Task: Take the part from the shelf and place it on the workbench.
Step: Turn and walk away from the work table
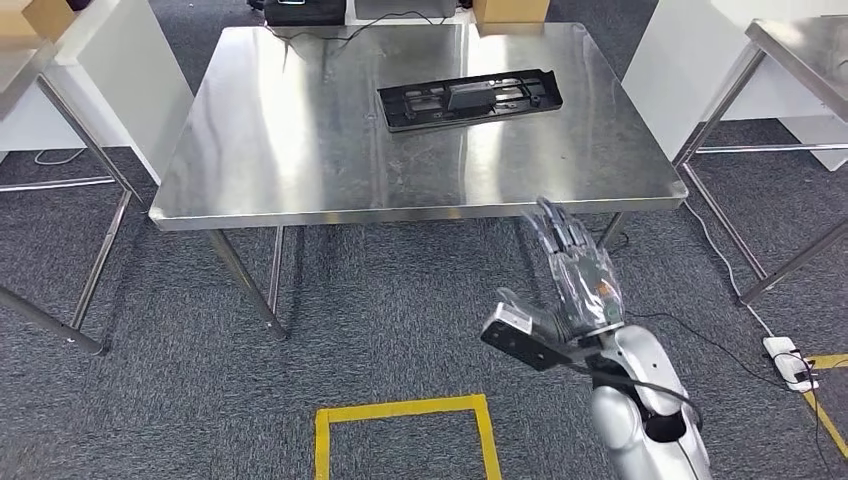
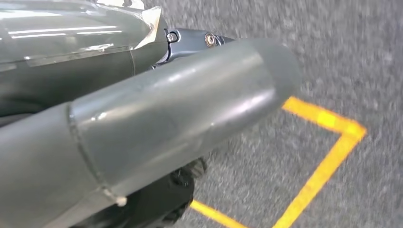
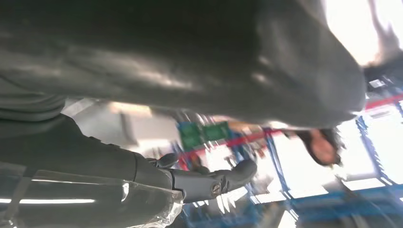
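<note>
Steel workbench [image 1: 300, 150] bears the unlabelled black part [image 1: 470, 98]; right robot hand [image 1: 575, 275] spread, empty.

From my seat the worktop [image 1: 300, 130] reads as brushed steel, shiny and streaked with soft reflections, on bare metal legs. The part [image 1: 470, 98] lying on it looks like matt black plastic with a grey insert. My right hand [image 1: 575, 275] has a clear, glossy film over dark fingers, and the arm behind it is smooth silver metal. My left hand [image 2: 157, 118] shows a smooth grey thumb with a dull sheen. The floor [image 1: 400, 330] is rough grey carpet, marked with flat yellow tape [image 1: 400, 410].
</note>
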